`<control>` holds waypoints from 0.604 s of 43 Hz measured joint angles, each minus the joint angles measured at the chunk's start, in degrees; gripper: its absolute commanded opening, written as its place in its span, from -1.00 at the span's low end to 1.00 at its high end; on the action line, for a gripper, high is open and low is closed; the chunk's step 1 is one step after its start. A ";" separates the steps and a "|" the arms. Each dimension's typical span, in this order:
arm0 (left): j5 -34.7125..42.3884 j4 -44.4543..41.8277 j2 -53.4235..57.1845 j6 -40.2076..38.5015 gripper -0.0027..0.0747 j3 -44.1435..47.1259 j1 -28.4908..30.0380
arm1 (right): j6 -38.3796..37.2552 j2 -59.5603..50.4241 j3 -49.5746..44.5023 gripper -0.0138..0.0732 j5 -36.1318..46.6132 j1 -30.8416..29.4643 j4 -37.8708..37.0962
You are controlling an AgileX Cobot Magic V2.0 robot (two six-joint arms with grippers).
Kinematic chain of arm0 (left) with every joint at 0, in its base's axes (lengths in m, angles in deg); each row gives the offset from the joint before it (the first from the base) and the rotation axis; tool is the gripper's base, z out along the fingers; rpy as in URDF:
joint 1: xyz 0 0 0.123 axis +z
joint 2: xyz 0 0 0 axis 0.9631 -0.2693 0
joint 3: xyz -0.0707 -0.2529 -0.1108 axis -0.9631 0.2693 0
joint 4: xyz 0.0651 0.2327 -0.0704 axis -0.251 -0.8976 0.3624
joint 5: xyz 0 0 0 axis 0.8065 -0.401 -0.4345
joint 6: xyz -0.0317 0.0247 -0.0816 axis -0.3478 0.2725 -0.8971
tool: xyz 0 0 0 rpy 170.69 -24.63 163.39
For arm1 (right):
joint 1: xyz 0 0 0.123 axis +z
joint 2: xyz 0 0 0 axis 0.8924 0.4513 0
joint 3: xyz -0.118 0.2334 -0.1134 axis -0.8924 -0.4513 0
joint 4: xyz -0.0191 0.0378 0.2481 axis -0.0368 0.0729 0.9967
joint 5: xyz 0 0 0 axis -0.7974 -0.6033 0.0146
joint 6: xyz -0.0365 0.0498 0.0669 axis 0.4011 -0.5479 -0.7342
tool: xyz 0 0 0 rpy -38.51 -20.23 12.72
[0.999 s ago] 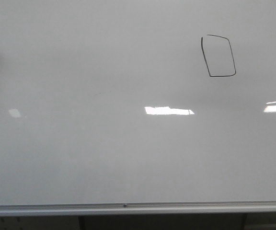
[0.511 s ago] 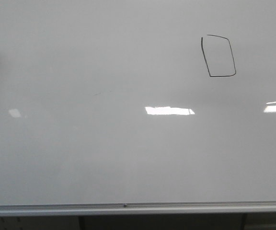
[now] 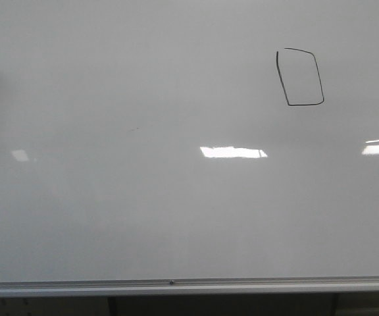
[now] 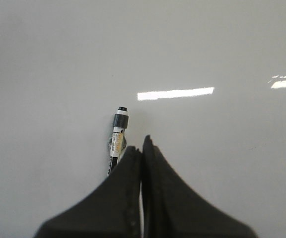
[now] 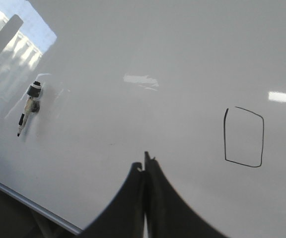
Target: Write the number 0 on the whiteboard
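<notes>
The whiteboard [image 3: 143,217] fills the front view, with neither gripper in that view. The number 0 [image 3: 300,76] is a thin black boxy loop at its upper right, also seen in the right wrist view [image 5: 244,136]. A black-and-white marker [image 5: 30,105] lies loose on the board, far from the 0. My left gripper [image 4: 142,146] is shut with nothing held; the marker [image 4: 118,136] lies just beyond its fingers, its lower end hidden behind one finger. My right gripper [image 5: 144,163] is shut and empty, hovering over bare board between marker and 0.
A silver frame strip [image 3: 176,286] runs along the board's bottom edge, with dark space below it. The same edge [image 5: 29,203] shows in the right wrist view. Bright light reflections [image 3: 232,152] sit on the glossy surface.
</notes>
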State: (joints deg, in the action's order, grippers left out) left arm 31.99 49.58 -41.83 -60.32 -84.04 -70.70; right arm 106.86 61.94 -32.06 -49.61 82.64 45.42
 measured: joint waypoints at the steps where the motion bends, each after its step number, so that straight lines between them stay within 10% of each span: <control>1: 0.00 0.00 0.14 0.00 -0.98 0.00 0.00 | 0.00 0.00 0.00 -0.84 0.00 0.00 0.00; 26: 4.80 -2.67 2.22 -2.76 -0.98 3.89 0.00 | 0.00 0.00 0.00 -0.84 0.00 0.00 0.00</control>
State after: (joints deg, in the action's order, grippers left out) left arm 36.79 46.92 -39.61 -63.08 -80.15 -70.70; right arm 106.86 61.94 -32.06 -49.61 82.64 45.42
